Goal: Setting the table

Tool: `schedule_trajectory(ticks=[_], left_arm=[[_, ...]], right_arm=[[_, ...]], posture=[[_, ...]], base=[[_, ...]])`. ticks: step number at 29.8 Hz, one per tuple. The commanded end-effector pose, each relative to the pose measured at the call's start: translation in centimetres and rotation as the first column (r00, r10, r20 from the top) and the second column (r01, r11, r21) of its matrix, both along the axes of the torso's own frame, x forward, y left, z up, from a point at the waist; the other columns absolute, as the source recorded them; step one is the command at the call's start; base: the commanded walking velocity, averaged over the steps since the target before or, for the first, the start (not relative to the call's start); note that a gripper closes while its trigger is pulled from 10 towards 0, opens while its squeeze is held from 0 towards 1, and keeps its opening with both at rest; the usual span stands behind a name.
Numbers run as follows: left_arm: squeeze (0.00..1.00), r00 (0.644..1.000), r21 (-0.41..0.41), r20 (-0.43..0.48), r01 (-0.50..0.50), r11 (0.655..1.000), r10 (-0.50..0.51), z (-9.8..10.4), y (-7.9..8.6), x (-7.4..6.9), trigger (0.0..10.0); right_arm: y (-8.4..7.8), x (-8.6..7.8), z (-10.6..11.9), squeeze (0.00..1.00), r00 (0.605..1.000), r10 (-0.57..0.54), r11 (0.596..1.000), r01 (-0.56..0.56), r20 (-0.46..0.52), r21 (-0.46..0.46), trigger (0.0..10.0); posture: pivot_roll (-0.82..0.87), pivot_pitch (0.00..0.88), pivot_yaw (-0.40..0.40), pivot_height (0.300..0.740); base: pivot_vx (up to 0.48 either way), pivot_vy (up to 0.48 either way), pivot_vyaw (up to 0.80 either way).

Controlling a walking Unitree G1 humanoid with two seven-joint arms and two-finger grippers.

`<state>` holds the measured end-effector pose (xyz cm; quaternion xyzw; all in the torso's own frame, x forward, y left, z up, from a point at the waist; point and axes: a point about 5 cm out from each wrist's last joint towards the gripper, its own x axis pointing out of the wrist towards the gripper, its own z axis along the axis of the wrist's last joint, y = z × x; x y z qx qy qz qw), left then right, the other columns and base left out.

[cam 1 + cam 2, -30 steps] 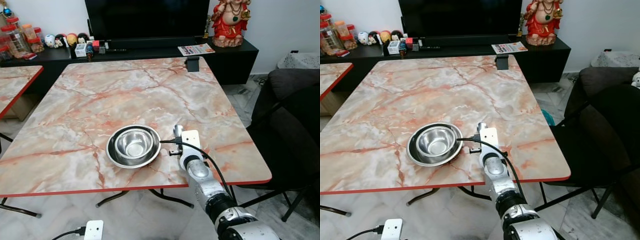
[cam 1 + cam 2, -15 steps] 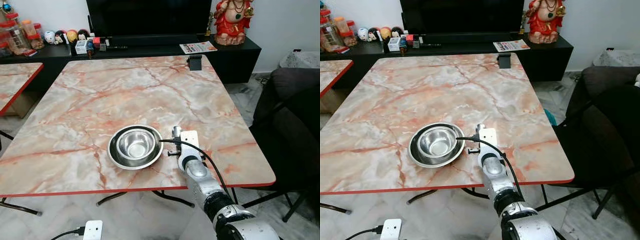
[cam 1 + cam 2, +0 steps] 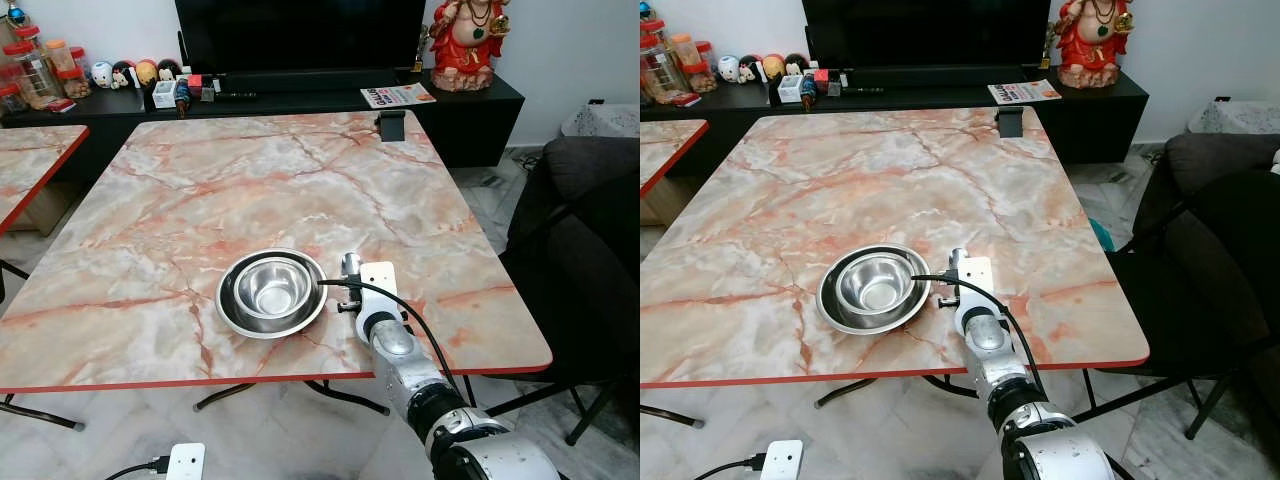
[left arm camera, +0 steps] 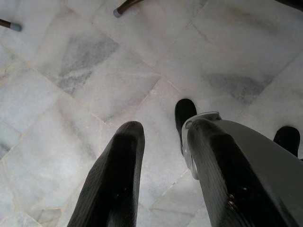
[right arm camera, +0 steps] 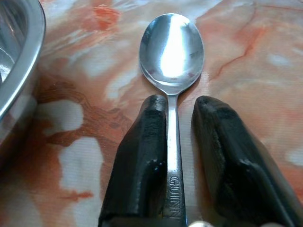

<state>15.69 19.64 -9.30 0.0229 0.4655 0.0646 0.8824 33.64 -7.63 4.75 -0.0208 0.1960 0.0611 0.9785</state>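
I see my right gripper (image 5: 174, 124) with its fingers parted around the spoon (image 5: 172, 52), lying on the table (image 3: 200, 200) at the plate's (image 3: 232, 315) three o'clock; the bowl (image 3: 272, 286) on it looks empty.

Steel bowls (image 3: 270, 292) and spoon (image 5: 172, 52) near the table's (image 3: 200, 180) front edge.
Two shiny bowls nested upright; spoon lies bowl-up just beside them, toward the right edge.

A bowl (image 3: 270, 289) sits in a plate (image 3: 232, 312), spoon (image 5: 172, 52) just right.
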Motion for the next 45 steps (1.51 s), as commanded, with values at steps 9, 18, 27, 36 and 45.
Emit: schedule_trajectory(ticks=[9,18,27,36,45], left_arm=[[0.00,1.000,0.022,-0.025,0.008,1.000,-0.007,-0.1,0.3,-0.3,10.0],[0.00,1.000,0.019,-0.026,0.008,1.000,-0.007,-0.1,0.2,-0.2,10.0],[0.00,1.000,0.014,-0.025,0.016,1.000,-0.016,-0.1,0.0,-0.1,10.0],[0.00,1.000,0.012,0.018,-0.002,1.000,0.002,0.2,0.0,0.4,10.0],[0.00,0.998,-0.005,0.050,-0.040,0.999,0.041,0.4,0.1,0.7,10.0]], right_arm=[[0.1,0.0,-0.1,1.00,1.000,0.009,1.000,-0.009,-0.009,0.007,10.0],[0.0,0.4,0.8,0.00,0.998,-0.014,0.999,0.012,0.059,0.036,10.0],[-0.5,1.2,2.8,0.00,0.977,-0.058,0.994,0.038,0.204,0.103,10.0],[-0.3,1.5,6.6,0.00,0.875,-0.076,0.976,-0.033,0.479,0.215,10.0],[-0.7,1.2,6.6,0.00,0.861,-0.080,0.978,-0.030,0.502,0.207,10.0]], posture=[[-0.01,0.000,0.030,0.740],[-0.01,0.000,0.028,0.740],[-0.02,0.000,0.030,0.740],[-0.02,0.000,0.035,0.740],[-0.02,0.000,0.031,0.740]], base=[[0.000,0.000,0.00],[0.000,0.000,0.00],[0.000,0.000,0.00],[0.000,0.000,0.00],[0.000,0.039,0.00]])
